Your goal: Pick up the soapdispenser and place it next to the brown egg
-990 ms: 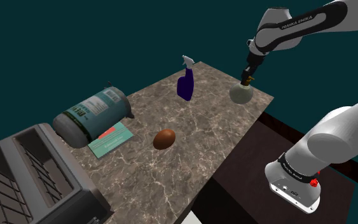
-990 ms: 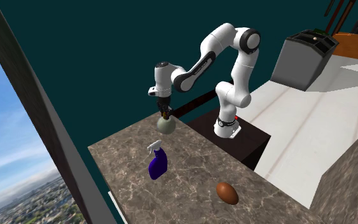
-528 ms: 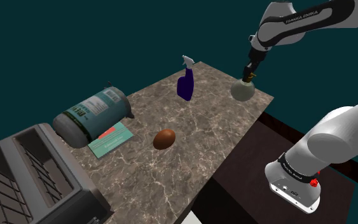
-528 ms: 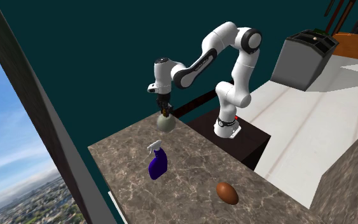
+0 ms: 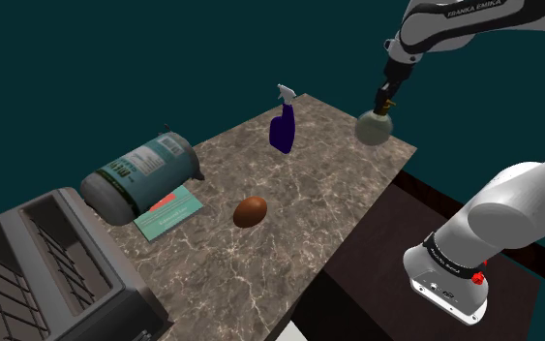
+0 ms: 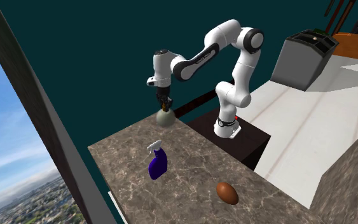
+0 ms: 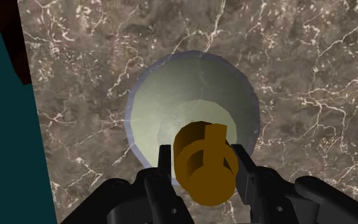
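Your gripper [image 7: 199, 156] is clenched on the soap dispenser [image 7: 190, 95]. In the wrist view its two black fingers [image 7: 165, 159] press either side of the brown pump head [image 7: 204, 167], with the pale round body hanging below.

In the shoulder view the soap dispenser [image 5: 375, 126] sits at the upper right of the frame, over the far corner of the marbled desk [image 5: 338, 184]. It looks to be just off the surface, so I judge the pick-up done and the carry about to start.

The brown egg [image 5: 251, 211] lies near the middle of that frame, well apart from the dispenser. Your next move calls for a sweep toward the lower left, high enough to pass the purple spray bottle [image 5: 282, 129] standing off to the side of the straight path, in from the back edge. Then lower it to bare desk just beside the egg without nudging it, since an egg would roll.

The count:
- one soap dispenser
- one brown egg
- one spray bottle
- one large can [image 5: 144, 174] lying on its side
- one teal card [image 5: 168, 213] beside the can
- one toaster [image 5: 38, 271] at the lower left
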`<state>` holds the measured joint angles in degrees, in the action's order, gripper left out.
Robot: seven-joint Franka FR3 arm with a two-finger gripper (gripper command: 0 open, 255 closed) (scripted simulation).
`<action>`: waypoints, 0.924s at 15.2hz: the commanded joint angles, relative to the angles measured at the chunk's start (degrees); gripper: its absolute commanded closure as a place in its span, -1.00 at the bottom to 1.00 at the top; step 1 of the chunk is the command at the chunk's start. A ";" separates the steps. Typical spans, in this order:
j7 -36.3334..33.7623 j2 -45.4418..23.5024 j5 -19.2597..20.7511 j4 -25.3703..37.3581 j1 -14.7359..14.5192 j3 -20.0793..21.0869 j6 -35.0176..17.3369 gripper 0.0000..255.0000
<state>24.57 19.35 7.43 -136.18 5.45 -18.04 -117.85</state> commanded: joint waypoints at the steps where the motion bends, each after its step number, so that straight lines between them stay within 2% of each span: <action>1: -0.20 0.68 -0.01 1.18 -0.07 0.30 1.85 1.00; 14: -0.21 2.62 -0.29 9.58 -0.27 1.28 12.16 1.00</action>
<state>24.34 21.89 7.16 -127.35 5.19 -16.81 -106.50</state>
